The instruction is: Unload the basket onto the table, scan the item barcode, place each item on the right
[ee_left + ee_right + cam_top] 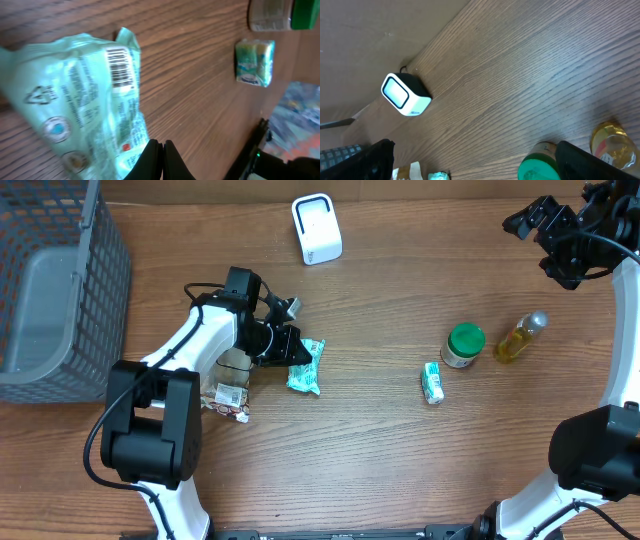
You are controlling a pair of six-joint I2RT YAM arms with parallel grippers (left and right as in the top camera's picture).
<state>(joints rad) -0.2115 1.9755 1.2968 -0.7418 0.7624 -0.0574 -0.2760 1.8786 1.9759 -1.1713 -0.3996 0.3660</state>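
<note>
**A:** Wooden table [380,450] is carrying the green packet [85,100] left of centre; the left gripper [161,160] is just beside it, empty, jaws together.

**B:** Then, lifting slowly, I'd be keeping the barcode [120,67] facing the scanner [317,228]. The right gripper [472,149] is hanging wide open, well apart.

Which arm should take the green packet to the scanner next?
Left. The left hand is shut but empty beside the green packet, whose barcode faces its wrist camera, and the scanner stands nearer this arm. The right hand is open, empty and off at the table's far right.
</note>
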